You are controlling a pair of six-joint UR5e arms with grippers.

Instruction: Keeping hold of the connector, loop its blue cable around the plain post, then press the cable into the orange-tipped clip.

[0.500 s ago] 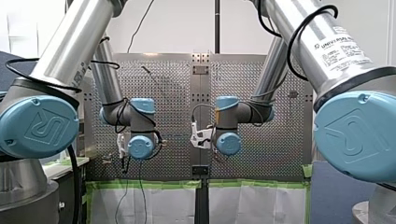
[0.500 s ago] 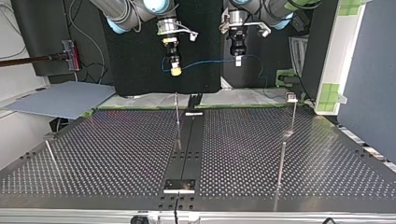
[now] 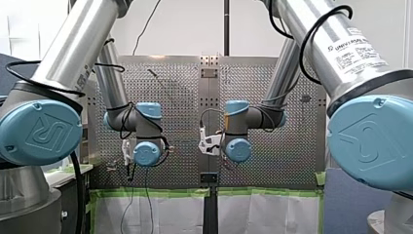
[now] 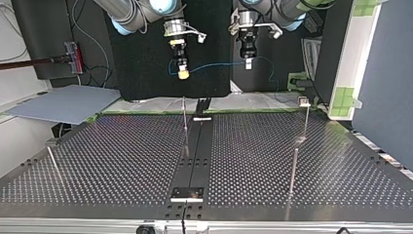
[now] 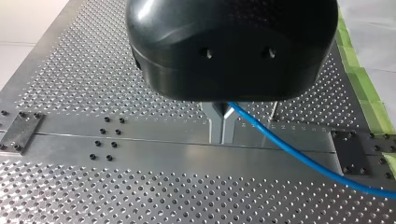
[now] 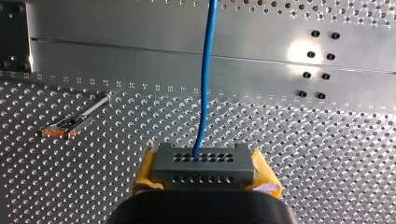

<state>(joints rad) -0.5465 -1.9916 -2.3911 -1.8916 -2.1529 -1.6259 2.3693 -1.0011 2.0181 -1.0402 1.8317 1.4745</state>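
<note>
The perforated board stood upright in front of both arms, which reached forward towards it in the top view. My right gripper (image 4: pixel 183 73) had its yellow pads clamped on the grey connector (image 6: pixel 203 163). My left gripper (image 4: pixel 248 63) had its metal fingers (image 5: pixel 222 121) pinched shut on the blue cable (image 4: pixel 214 64) a little way along, so the cable ran nearly straight between the two.

Nothing was looped yet, far as I could judge. Thin posts stuck out from the board, one (image 4: pixel 184 114) by the centre strip and another (image 4: pixel 293 168) at the top view's right. Honestly couldn't tell which was the plain one. The orange-tipped clip (image 6: pixel 63 128) showed in the right wrist view, off beside the connector and well apart from the cable.

My read on doing it well: the pair needed to move forward to the board together, with that short span lightly tensioned and the connector grip firm. The cable wanted to go around the post close to the board so it couldn't ride off over the tip. Slack looked like the main risk.
</note>
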